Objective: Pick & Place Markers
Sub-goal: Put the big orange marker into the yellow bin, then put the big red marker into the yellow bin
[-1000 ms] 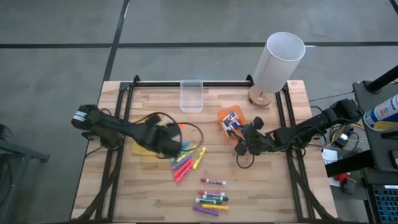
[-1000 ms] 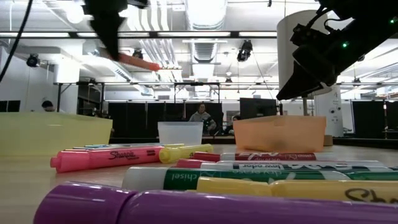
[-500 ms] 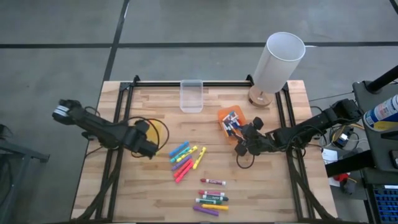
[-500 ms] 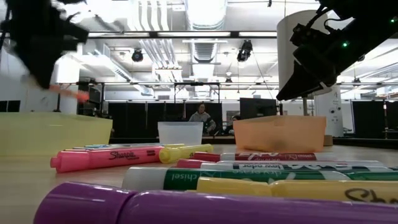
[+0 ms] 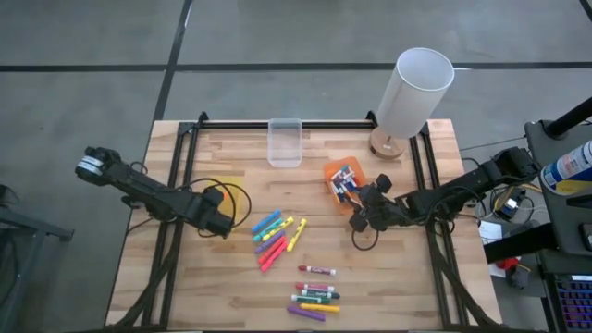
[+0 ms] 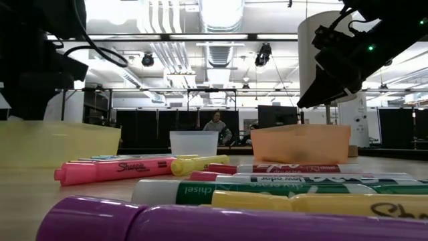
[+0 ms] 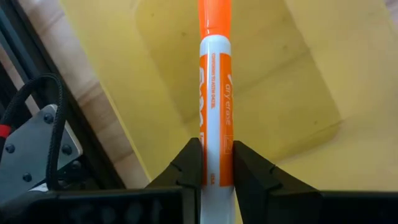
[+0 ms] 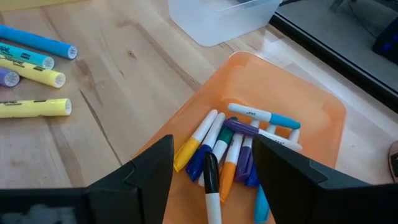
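My left gripper [image 5: 215, 201] is over the yellow bin [image 5: 233, 196] at the table's left, shut on a white marker with an orange cap [image 7: 215, 93]. My right gripper [image 5: 363, 211] waits open at the near side of the orange bin [image 5: 343, 179], which holds several slim markers [image 8: 239, 140]. A black-capped marker [image 8: 211, 180] lies in that bin below the open fingers. Several highlighters [image 5: 275, 236] and slim markers [image 5: 314, 294] lie flat on the table's middle and near part. My left gripper pinches the marker's white barrel [image 7: 216, 165] between its two fingers, near the end away from the cap. The fingers come steeply from above, and the marker lies roughly level across them, orange cap [image 7: 214, 15] out over the yellow bin. The cap's tip is out of the picture.
A clear bin [image 5: 285, 141] stands at the far edge in the middle, and a lamp with a white shade [image 5: 413, 92] at the far right. Black rails [image 5: 174, 203] run along both sides of the table. In the low view a purple highlighter [image 6: 167, 224] lies closest.
My left gripper has carried the orange-capped marker from above the highlighters toward the table's left edge and down over the yellow bin, rolling its wrist on the way. The marker has stayed between its fingers.
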You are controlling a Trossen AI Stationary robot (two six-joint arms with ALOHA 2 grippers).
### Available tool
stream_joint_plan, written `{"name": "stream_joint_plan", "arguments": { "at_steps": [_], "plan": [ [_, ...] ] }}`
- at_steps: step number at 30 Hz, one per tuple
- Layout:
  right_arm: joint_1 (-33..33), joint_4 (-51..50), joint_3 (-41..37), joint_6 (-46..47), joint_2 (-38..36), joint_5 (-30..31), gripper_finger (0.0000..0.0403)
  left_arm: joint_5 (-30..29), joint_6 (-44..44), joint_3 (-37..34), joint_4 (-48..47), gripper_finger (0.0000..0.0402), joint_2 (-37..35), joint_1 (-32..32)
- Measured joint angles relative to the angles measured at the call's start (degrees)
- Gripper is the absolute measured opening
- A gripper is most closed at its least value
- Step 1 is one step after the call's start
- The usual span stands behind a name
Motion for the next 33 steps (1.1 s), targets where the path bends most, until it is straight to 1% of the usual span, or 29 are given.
{"name": "stream_joint_plan", "arguments": {
  "at_steps": [4,7,10,13,18,21,24,27,30,33],
  "plan": [
    [0.00,0.00,0.00,0.00,0.00,0.02,0.0210,-0.80,1.52,0.87,0.00,0.0069,0.00,0.00],
    [0.00,0.00,0.00,0.00,0.00,0.02,0.0210,-1.05,3.52,2.01,0.01,0.0094,0.00,0.00],
    [0.00,0.00,0.00,-0.01,0.00,0.02,0.0210,-2.49,4.75,3.14,-0.06,0.0125,0.00,0.00],
    [0.00,0.00,0.00,-0.02,0.00,0.02,0.0210,-3.19,5.29,4.07,-0.09,0.0145,0.00,0.04],
    [0.00,0.00,0.00,-0.02,0.00,0.02,0.0210,-4.35,7.88,7.38,0.09,0.0152,0.00,0.07],
    [0.00,0.00,0.00,-0.05,0.00,0.02,0.0210,-5.97,11.71,10.93,2.15,0.0152,0.00,0.07],
    [0.00,0.02,0.00,-0.12,0.00,0.04,0.0210,-8.99,16.94,14.98,7.82,0.0153,0.00,0.07],
    [0.00,0.02,0.00,-0.20,0.00,0.06,0.0210,-10.88,25.70,17.75,18.65,0.0153,0.01,0.07],
    [0.00,0.02,0.00,-0.21,0.00,0.07,0.0210,-10.59,35.41,19.34,30.59,0.0153,0.74,0.07],
    [0.00,0.04,0.00,-0.49,0.00,0.07,0.0210,-8.56,44.73,20.04,42.17,0.0153,2.26,0.07]
  ]
}}
